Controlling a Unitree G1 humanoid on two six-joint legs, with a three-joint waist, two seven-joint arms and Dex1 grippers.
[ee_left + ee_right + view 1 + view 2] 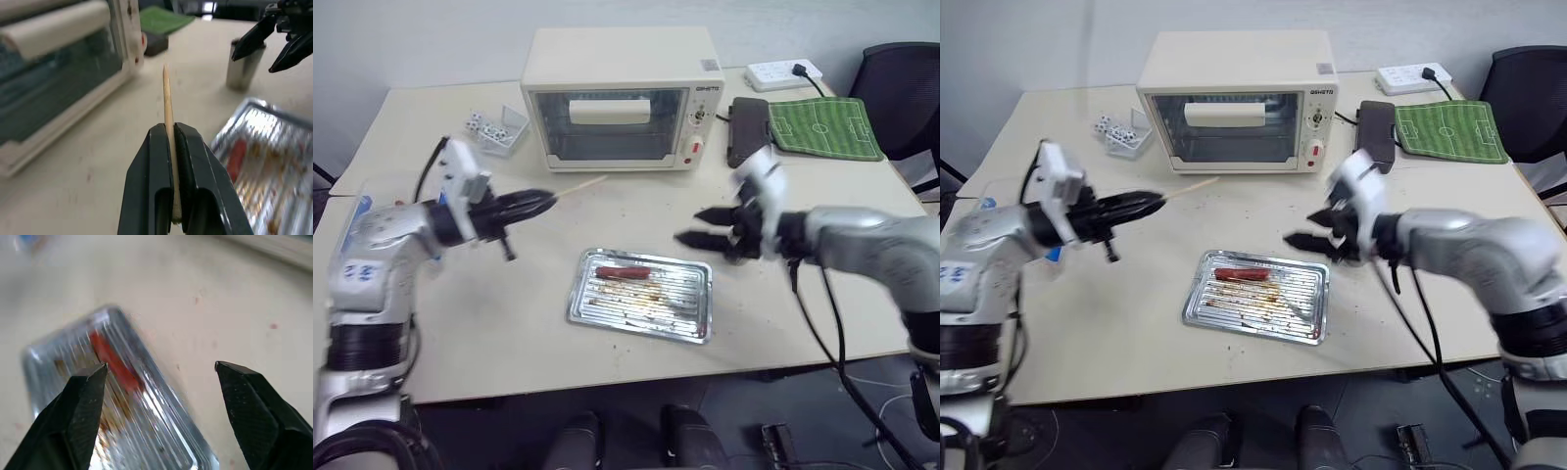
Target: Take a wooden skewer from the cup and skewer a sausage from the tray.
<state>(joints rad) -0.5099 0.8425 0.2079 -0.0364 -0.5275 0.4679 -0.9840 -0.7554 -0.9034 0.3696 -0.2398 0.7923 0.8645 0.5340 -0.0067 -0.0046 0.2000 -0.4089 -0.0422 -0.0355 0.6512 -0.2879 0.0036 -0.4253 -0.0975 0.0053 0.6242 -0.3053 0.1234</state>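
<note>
My left gripper [540,204] is shut on the wooden skewer [579,186], which sticks out past its tips toward the oven; the left wrist view shows the stick [167,105] clamped between the black fingers [146,161]. A reddish sausage [623,272] lies along the far side of the greasy metal tray [690,318]. My right gripper [700,227] hangs open above the table, off the tray's far right corner. From the right wrist, its spread fingertips [98,374] frame the sausage [115,362]. The silver cup [243,68] stands just below that gripper [274,41].
A cream toaster oven [620,98] stands behind the tray. A clear tub of small white pieces [494,127] sits at the far left. A black case [747,132], green football mat [822,127] and power strip [783,70] lie at the far right, with a black chair [901,88] beyond.
</note>
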